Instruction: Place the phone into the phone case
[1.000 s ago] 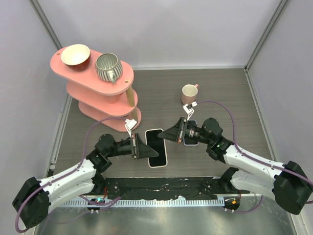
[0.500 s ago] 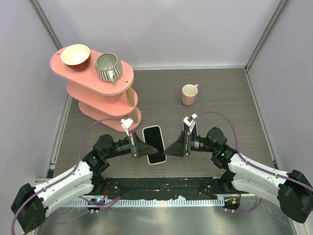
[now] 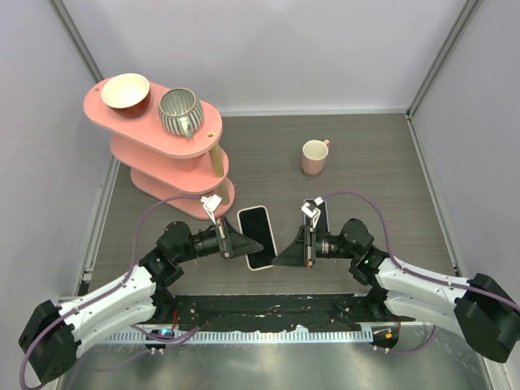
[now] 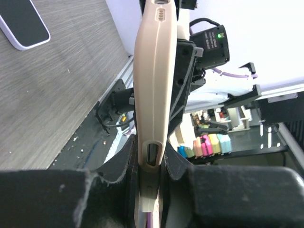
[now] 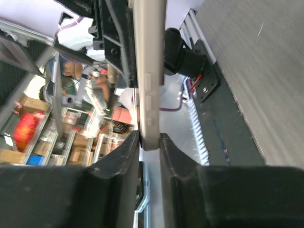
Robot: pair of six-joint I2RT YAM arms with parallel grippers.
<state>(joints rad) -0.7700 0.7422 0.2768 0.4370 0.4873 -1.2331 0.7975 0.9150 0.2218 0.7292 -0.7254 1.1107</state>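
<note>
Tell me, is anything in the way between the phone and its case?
Yes, the right tool reaches between them. The phone lies flat on the table, and the case is just beside it, pinched at its edges by the left tool and the right tool.

phone case [image 3: 256, 236] centre | phone [image 3: 322, 218] right of it | mug [image 3: 313, 157] behind phone | shelf [image 3: 208, 128] rear-left

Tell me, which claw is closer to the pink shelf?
Left. The left claw pinches the phone case on the side facing the pink shelf. The right claw pinches its opposite side, farther away.
</note>
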